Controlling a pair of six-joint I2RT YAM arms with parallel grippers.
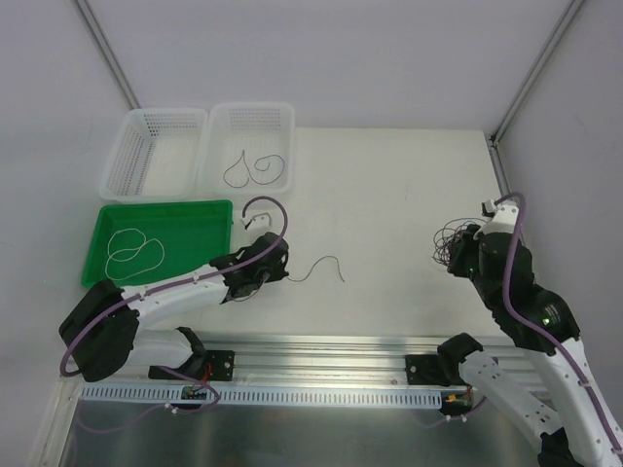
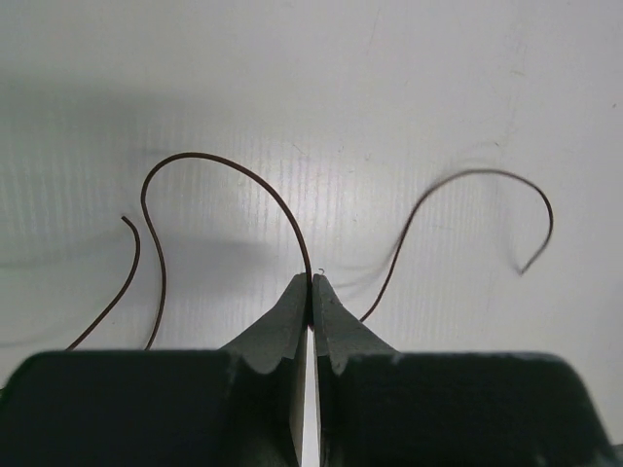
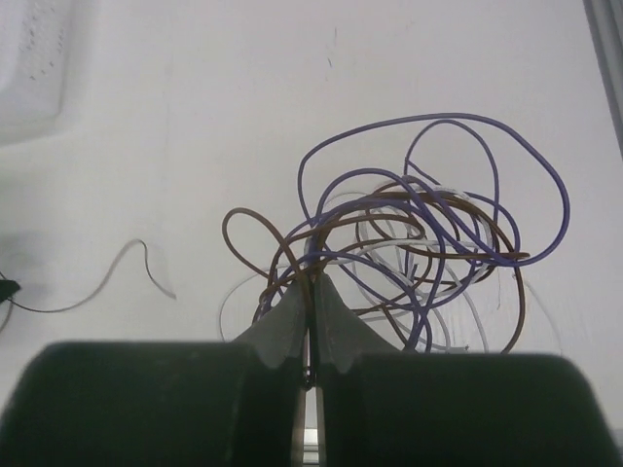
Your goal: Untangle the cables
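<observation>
The tangle of cables (image 3: 419, 243) hangs in the air over the right side of the tabletop (image 1: 389, 185), a loose ball of purple, brown and white loops straight ahead of the right tool (image 3: 311, 284) and touching it. That tool's jaws are pressed together on what looks like a brown loop (image 3: 255, 233) at the tangle's near edge. The right arm is by far the nearer. The left tool (image 2: 311, 284) is also pinched tight, on a single brown strand (image 2: 224, 175) whose free end trails rightward toward the tangle but ends well apart from it. The bare tabletop between them offers room to draw a loop out. Farther left, a green tray (image 1: 165, 204) holds a white cable (image 1: 134, 251), and a white basket (image 1: 251, 107) holds a dark cable (image 1: 255, 167).
</observation>
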